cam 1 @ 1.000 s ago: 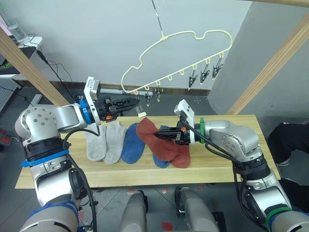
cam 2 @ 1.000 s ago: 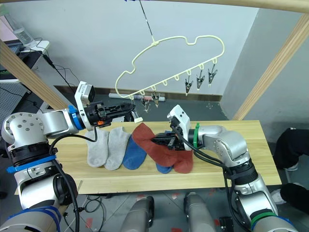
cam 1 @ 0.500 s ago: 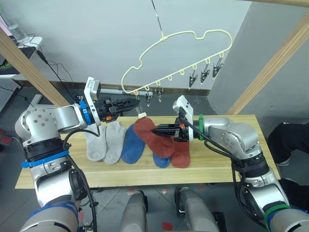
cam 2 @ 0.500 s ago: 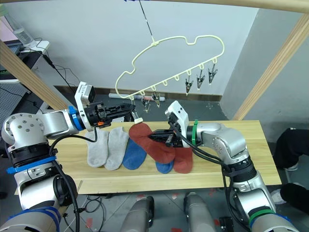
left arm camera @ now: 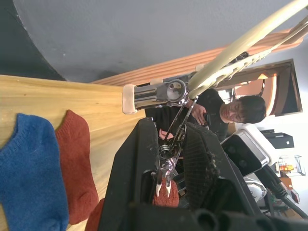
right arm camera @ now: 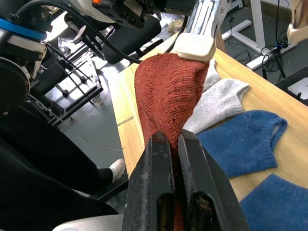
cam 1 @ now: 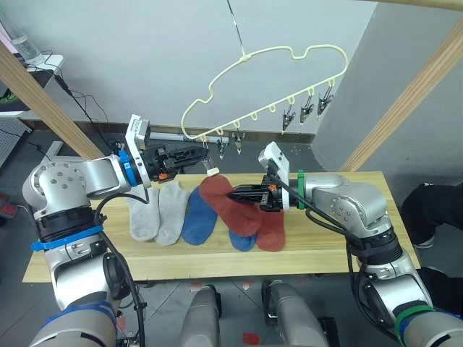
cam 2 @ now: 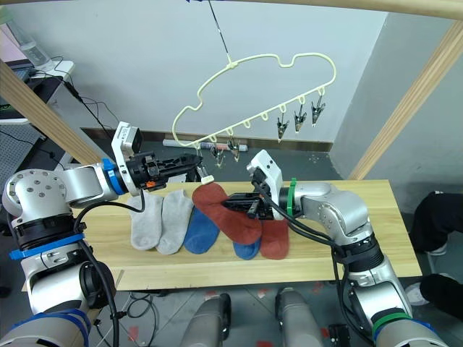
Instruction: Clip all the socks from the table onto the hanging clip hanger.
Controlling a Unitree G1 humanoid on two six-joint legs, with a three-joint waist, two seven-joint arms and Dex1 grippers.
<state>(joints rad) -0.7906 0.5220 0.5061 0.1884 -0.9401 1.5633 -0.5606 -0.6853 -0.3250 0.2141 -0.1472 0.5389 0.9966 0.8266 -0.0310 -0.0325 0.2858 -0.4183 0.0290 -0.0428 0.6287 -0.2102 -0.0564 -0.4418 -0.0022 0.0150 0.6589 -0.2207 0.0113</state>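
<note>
One rust-red sock [right arm camera: 168, 91] sits pinched between the right gripper's [right arm camera: 174, 144] jaws.

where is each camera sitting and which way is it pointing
Left and right eye views: on the head, looking forward and down at the table, the socks and the clip hanger; both arms show.
Left wrist view: along the left end effector, pinching a silver clip under the hanger wire.
Right wrist view: along the right end effector, shut on a rust-red sock raised toward the clip.
Shared: the rust-red sock, a blue sock and the table.
</note>
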